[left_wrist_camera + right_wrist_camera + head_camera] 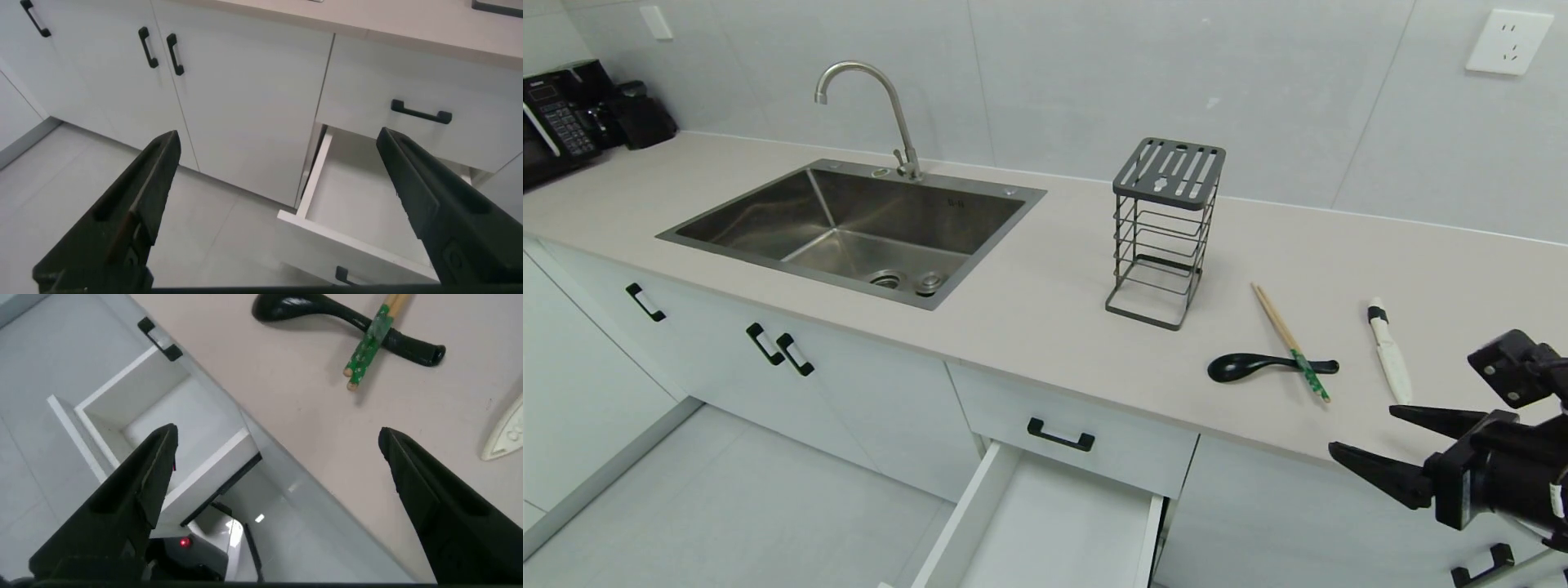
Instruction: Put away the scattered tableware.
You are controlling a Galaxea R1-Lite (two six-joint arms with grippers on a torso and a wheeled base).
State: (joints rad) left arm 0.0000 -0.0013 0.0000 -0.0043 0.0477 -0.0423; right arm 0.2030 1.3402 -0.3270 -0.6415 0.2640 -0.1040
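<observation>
On the counter's right part lie a black spoon (1262,367), a pair of wooden chopsticks (1290,341) with green tips resting across the spoon's handle, and a white utensil (1388,351) with a black band. My right gripper (1362,429) hangs open just off the counter's front edge, below and right of these. In the right wrist view it (276,431) holds nothing, with the spoon (327,306), chopsticks (372,335) and white utensil (507,433) beyond it. My left gripper (278,135) is open and empty, facing the cabinet fronts and the open drawer (359,196).
A grey wire rack (1164,233) with a slotted top stands mid-counter. The sink (768,237) and faucet (862,90) are to its left, with black appliances (572,114) at the far left. An empty white drawer (1045,523) is pulled out below the counter.
</observation>
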